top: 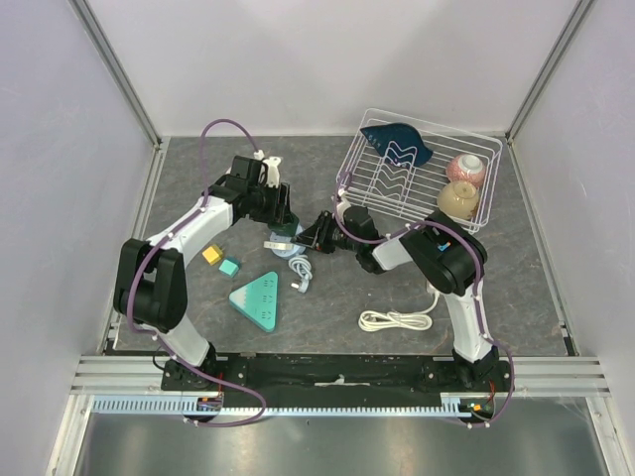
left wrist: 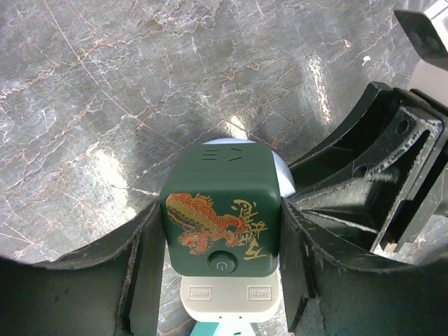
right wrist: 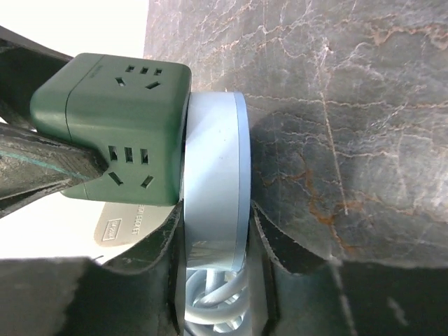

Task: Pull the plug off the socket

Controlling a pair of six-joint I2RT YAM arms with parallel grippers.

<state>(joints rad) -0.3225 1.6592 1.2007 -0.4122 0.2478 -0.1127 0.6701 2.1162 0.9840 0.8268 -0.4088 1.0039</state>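
A dark green cube plug adapter with a gold and red dragon print sits mid-table (top: 283,236). My left gripper (left wrist: 220,260) is shut on its two sides. A light blue round socket (right wrist: 213,189) sits flat against the plug's (right wrist: 119,126) side face. My right gripper (right wrist: 213,262) is shut on the socket's two flat faces, its white cable (right wrist: 217,304) coiled between the fingers. In the top view both grippers (top: 281,230) (top: 316,236) meet at the plug. The plug's pins are hidden.
A white cable (top: 301,273) trails toward the front. A teal triangular block (top: 258,297), a yellow block (top: 211,255) and a small teal block (top: 229,267) lie front left. A coiled white cord (top: 397,319) lies front right. A wire dish rack (top: 422,169) with bowls stands back right.
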